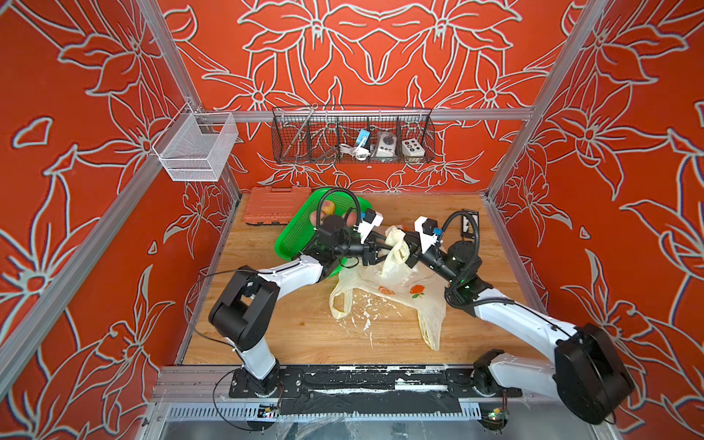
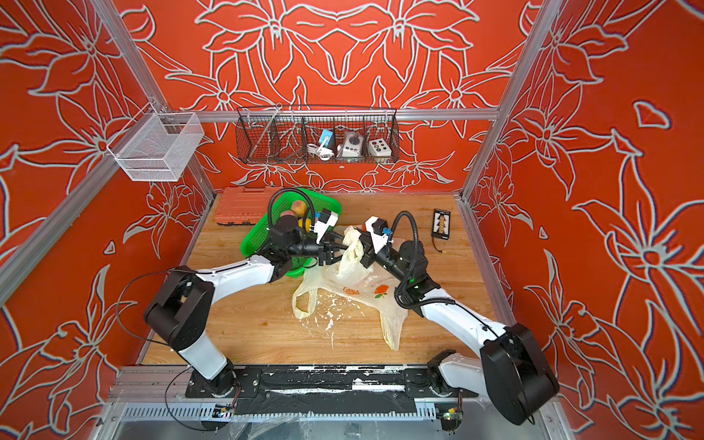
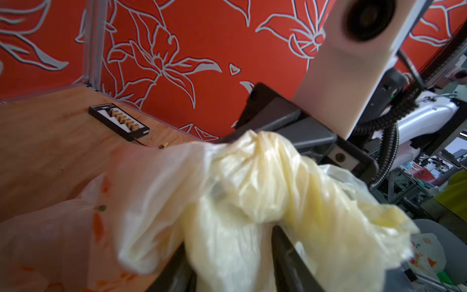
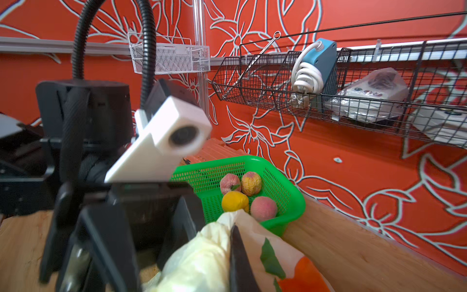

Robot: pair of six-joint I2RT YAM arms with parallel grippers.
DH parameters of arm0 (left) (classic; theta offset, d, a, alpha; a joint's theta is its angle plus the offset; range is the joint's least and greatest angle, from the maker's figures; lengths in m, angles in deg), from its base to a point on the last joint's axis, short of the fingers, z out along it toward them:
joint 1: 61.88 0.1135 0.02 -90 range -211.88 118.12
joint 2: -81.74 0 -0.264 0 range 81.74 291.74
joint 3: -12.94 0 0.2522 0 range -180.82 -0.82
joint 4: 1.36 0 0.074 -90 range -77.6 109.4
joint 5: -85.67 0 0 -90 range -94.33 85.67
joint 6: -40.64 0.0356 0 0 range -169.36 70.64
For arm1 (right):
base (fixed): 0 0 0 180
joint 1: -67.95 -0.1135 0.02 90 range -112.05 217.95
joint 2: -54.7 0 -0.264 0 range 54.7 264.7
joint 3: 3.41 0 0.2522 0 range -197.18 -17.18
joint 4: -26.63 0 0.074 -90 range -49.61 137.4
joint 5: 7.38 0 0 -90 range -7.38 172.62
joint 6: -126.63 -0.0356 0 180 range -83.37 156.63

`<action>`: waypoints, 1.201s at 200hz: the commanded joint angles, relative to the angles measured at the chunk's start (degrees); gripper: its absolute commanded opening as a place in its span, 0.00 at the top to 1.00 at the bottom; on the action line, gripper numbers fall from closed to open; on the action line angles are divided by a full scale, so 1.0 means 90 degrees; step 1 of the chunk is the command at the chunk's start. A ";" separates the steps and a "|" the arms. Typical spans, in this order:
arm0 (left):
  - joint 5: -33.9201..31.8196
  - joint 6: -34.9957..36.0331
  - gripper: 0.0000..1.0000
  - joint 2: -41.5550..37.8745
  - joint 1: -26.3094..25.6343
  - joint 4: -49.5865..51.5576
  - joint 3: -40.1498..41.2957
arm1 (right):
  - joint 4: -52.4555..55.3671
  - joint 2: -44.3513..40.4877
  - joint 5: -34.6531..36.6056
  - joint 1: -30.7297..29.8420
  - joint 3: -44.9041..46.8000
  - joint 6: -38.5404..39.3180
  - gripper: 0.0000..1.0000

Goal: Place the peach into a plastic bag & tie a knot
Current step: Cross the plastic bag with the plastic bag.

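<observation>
A translucent yellowish plastic bag with orange fruit prints lies on the wooden table, its top bunched and lifted between both arms. My left gripper is open, its jaws apart on either side of the bunched plastic. Facing it, my right gripper is shut on the plastic bag. Several peaches sit in a green basket behind the left arm. No peach is to be seen inside the bag.
An orange tool case lies at the back left. A black connector board sits at the back right. White flecks are scattered in front of the bag. A wire rack and a white mesh basket hang on the frame.
</observation>
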 commanded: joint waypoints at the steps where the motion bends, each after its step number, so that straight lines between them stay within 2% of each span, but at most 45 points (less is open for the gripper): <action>1: -0.0028 -0.0871 0.60 0.0491 -0.0233 -0.1849 -0.0278 | -0.1635 0.0429 -0.0359 0.0090 -0.0321 -0.0732 1.00; 25: -0.0178 -0.1491 0.65 0.1031 -0.0225 -0.2891 -0.0386 | -0.2387 0.0738 -0.0729 0.0272 -0.0464 -0.1469 1.00; 55: -0.0284 -0.1375 0.72 0.1018 -0.0254 -0.2685 -0.0339 | -0.2762 0.1039 -0.0899 0.0474 -0.0435 -0.1932 1.00; 81: -0.0472 -0.1213 0.81 0.0600 -0.0242 -0.2582 -0.0012 | -0.2097 0.0946 -0.0364 0.0462 -0.0270 -0.0937 1.00; 104: -0.0322 -0.0536 0.86 0.0055 -0.0158 -0.1507 0.0038 | -0.0111 0.0467 -0.0571 0.0426 -0.0319 0.0723 1.00; 119: -0.0204 -0.0284 0.91 -0.0104 -0.0058 -0.1003 -0.0010 | -0.0073 0.0345 -0.0398 0.0425 -0.0162 0.0884 1.00; 137: -0.0141 -0.0330 1.00 -0.0162 0.0000 -0.1106 0.0101 | 0.0134 0.0382 -0.0413 0.0407 -0.0210 0.1206 1.00; 179: -0.0100 -0.0087 1.00 -0.0418 -0.0076 -0.0728 0.0116 | 0.0187 0.0639 0.0209 0.0266 -0.0419 0.1954 1.00; 201: -0.0089 0.0324 1.00 -0.0416 -0.0303 -0.0150 0.0053 | -0.0283 0.0729 0.0161 0.0255 -0.0486 0.1514 1.00; 222: -0.0137 0.0480 1.00 -0.0218 -0.0762 -0.0167 0.0068 | -0.0960 0.0979 0.0150 0.0250 -0.0677 0.0982 1.00; 240: -0.0166 0.0414 1.00 -0.0126 -0.0924 -0.0313 0.0062 | -0.1117 0.1082 -0.0067 0.0270 -0.0879 0.0775 1.00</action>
